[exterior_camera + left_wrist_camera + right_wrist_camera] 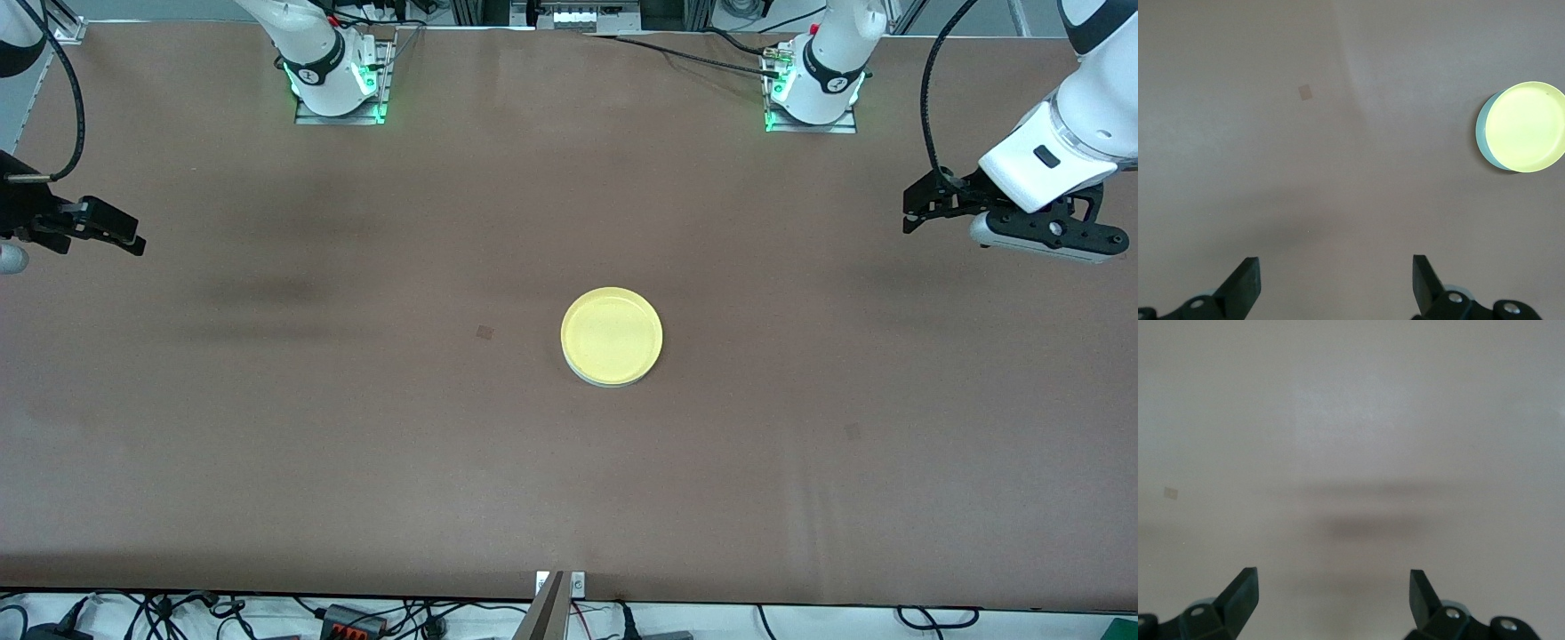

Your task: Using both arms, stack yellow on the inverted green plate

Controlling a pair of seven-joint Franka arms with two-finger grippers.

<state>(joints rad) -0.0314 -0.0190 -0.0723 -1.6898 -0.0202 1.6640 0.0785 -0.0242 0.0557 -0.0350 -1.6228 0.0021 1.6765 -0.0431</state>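
Mid-table, round yellow plastic plate (612, 334) sits stacked on pale mint-green plastic plate (1481, 131), only its edge showing. Left gripper (911, 212) hangs wide apart over its table end; right gripper (133, 242) likewise, spread wide, both empty.

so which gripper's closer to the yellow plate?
Left. The left gripper hangs open over bare table toward its own end, with the yellow plate in its wrist view. The right gripper, also open, hangs at the opposite edge, farther off.

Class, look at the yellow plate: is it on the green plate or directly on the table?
On it. The yellow plate covers the green plate, whose edge peeks out beneath; both grippers hang open, apart from the stack.
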